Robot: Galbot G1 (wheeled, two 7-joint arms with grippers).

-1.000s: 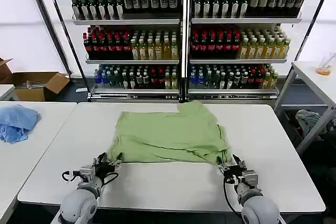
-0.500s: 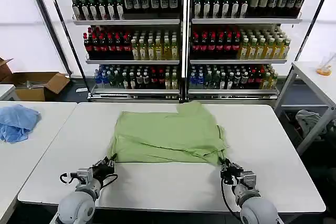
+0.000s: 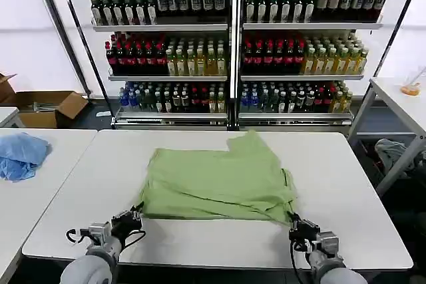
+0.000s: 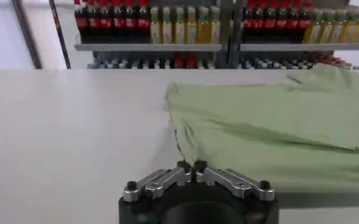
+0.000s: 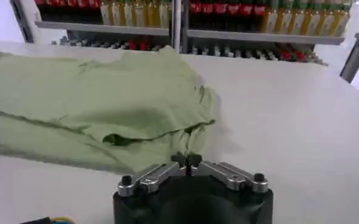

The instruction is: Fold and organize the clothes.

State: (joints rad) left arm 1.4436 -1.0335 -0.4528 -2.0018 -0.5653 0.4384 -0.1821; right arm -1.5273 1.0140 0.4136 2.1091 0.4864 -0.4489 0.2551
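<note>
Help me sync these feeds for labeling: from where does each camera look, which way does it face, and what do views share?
Head view: high on the robot, looking forward and down at the white table; left gripper and right gripper at the light green shirt.
Left wrist view: low behind the left gripper, facing the drink shelves.
Right wrist view: low behind the right gripper, facing likewise.
Shared: shirt, table, shelves.

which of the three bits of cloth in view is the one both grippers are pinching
The light green polo shirt spread on the middle white table: left gripper and right gripper each pinch a near corner. The blue garment and grey-green cloth lie untouched.
</note>
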